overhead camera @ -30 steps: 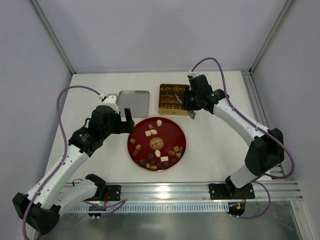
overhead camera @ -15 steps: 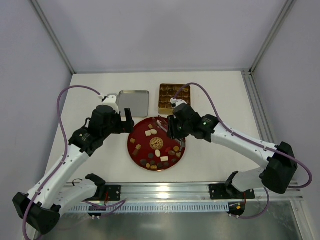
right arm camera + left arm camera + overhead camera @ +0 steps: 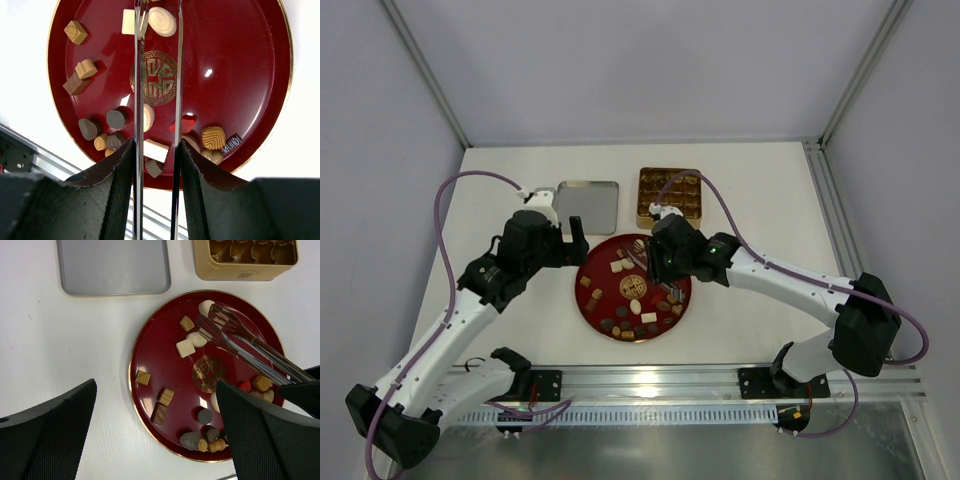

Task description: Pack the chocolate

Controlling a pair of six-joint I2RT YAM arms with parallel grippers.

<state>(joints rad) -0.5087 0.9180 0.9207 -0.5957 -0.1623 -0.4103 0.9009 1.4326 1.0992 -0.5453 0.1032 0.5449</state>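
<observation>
Right gripper (image 3: pixel 157 150) part closed, squeezing tongs (image 3: pixel 138 75). Empty tong tips straddle white candy (image 3: pixel 162 21) at 12 o'clock on plate (image 3: pixel 240 75), ready to pinch. Left gripper (image 3: pixel 155 390) wide open, empty, out of way at 9 o'clock.

Tin (image 3: pixel 245 267), far part beyond left wrist view's top edge

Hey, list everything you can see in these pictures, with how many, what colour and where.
chocolates: over a dozen, dark brown, tan and cream, loose on the plate
plate: one, red with a gold rim, middle of the table
tin: one, gold, behind the plate
lid: one, silver, left of the tin
tongs: one pair, metal, tips over the plate
table: one, white
left pincer: one, black, open, left of the plate
right pincer: one, black, shut on the tongs, above the plate
</observation>
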